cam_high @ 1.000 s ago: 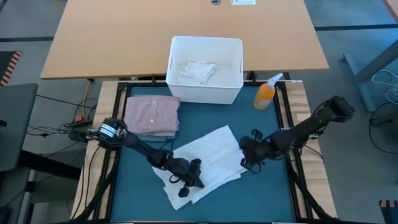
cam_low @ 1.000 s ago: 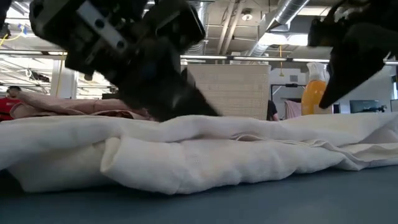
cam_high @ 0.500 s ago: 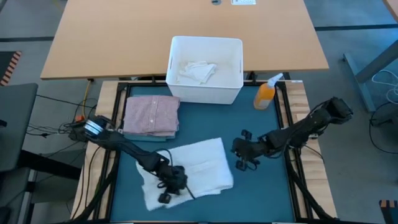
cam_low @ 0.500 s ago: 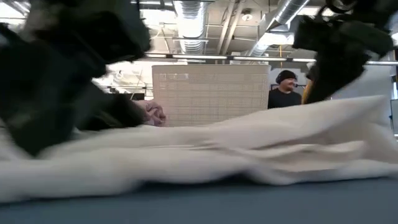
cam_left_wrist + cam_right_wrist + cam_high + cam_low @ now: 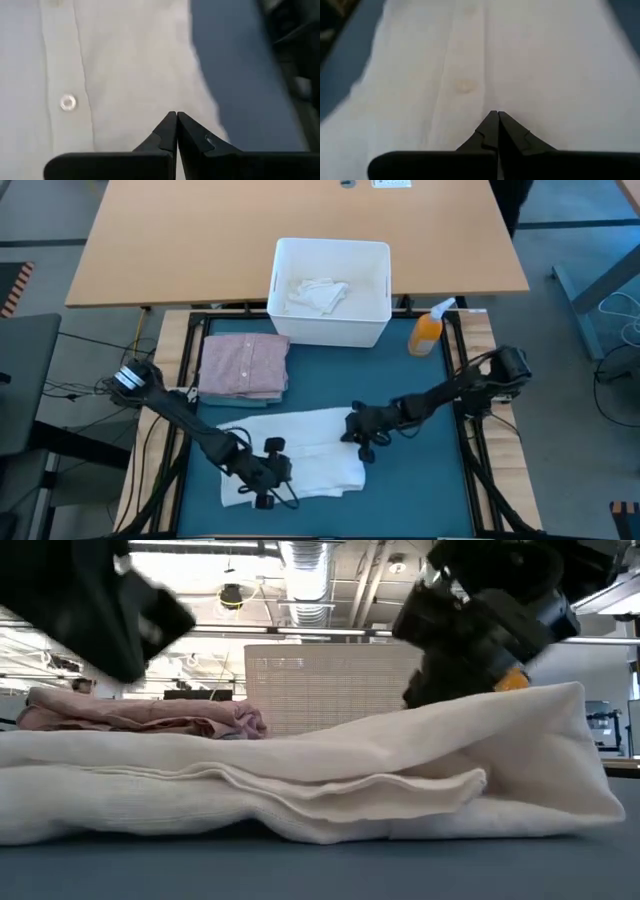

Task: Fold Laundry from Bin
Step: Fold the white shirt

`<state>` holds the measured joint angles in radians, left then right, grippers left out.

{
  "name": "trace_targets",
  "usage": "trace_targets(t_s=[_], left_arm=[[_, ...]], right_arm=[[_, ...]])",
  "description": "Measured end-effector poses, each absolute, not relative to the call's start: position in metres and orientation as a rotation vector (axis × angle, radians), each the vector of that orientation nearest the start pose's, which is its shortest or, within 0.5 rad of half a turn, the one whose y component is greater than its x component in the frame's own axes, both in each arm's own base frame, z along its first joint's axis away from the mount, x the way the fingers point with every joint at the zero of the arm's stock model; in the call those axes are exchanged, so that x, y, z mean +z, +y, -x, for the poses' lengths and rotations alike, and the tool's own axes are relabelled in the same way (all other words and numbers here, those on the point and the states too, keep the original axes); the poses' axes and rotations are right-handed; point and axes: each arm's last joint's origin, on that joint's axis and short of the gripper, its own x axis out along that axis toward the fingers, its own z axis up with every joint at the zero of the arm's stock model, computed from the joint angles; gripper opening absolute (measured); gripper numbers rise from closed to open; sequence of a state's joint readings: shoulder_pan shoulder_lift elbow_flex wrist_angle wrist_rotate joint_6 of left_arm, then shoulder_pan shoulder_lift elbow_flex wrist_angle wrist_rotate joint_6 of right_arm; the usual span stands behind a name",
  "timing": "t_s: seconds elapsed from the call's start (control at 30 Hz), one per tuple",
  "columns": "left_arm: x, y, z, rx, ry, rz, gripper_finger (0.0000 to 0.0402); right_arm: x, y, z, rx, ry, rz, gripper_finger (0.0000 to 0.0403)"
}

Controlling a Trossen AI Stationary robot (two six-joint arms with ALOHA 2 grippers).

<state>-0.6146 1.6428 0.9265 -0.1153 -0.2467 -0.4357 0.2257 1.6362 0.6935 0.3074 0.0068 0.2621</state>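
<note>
The white shirt now lies squarer on the mat than it did a second ago: then it sat as a slanted diamond near the middle, and since then I have dragged it left and turned it so its long edges run nearly level, just near of the pink shirt. I read that as the straightening step nearly done, with the next fold about ready to start. The left gripper hovers just above the cloth's near-left part and the right gripper at its right edge; in both wrist views the fingertips are pressed together with cloth right below them, but I cannot tell whether any fabric is pinched between them. The cloth is already doubled: from the low view I see stacked layers with a rounded fold at the right end, and a button and placket show on top. More white laundry waits in the bin at the far edge, by the orange bottle.
</note>
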Motion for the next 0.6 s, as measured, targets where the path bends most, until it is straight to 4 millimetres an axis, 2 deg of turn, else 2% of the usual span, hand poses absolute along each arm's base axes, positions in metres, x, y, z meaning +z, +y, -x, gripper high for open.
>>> trace_targets(t_s=[0.17, 0.3, 0.47, 0.6], left_arm=[[0.140, -0.188, -0.281, -0.137, 0.916, 0.086, 0.0000], [0.118, -0.191, -0.288, -0.172, 0.962, 0.139, 0.0000], [0.116, -0.190, -0.293, -0.215, 0.944, 0.126, 0.0000], [0.129, -0.183, -0.293, -0.209, 0.901, 0.063, 0.0000]], right_arm=[[0.135, 0.076, -0.291, 0.160, 0.789, -0.157, 0.0019], [0.145, 0.080, -0.280, 0.143, 0.833, -0.120, 0.0019], [0.172, 0.082, -0.267, 0.129, 0.766, -0.081, 0.0019], [0.200, 0.100, -0.252, 0.222, 0.681, -0.136, 0.0019]])
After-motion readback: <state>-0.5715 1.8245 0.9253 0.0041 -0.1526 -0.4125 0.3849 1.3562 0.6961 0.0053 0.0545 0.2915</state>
